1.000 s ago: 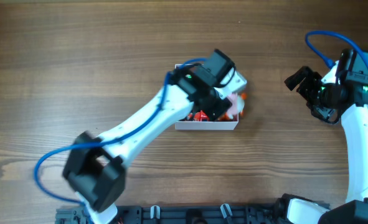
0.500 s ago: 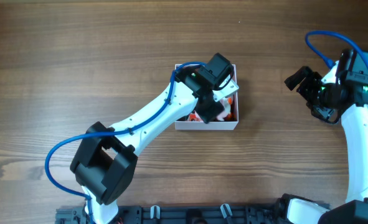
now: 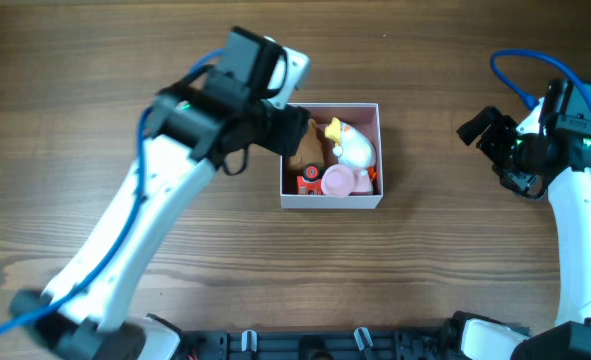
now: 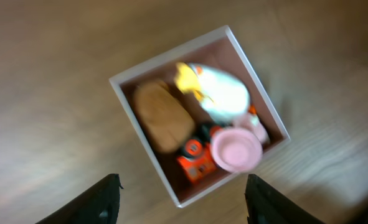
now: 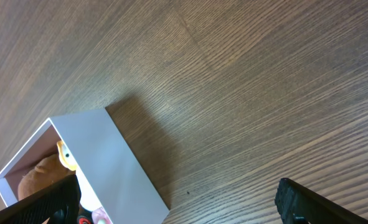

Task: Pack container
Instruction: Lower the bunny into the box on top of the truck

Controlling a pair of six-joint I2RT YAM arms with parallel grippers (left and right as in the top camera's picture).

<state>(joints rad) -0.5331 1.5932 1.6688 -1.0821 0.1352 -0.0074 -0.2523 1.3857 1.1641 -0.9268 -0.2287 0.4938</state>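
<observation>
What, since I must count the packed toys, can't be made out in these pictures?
Left wrist: motion blur smears everything in the container; the shape of the orange-red toy is unreadable.
Right wrist: the container's white wall and the picture's lower-left edge hide nearly all the toys.
Overhead: the left gripper overlaps the left side of the brown toy; anything beneath the pink disc is hidden.

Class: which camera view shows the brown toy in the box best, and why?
Left wrist: the brown toy lies whole and large, if blurred, in the container. Overhead shows it small and dark. Right wrist catches only part of it over the rim.
</observation>
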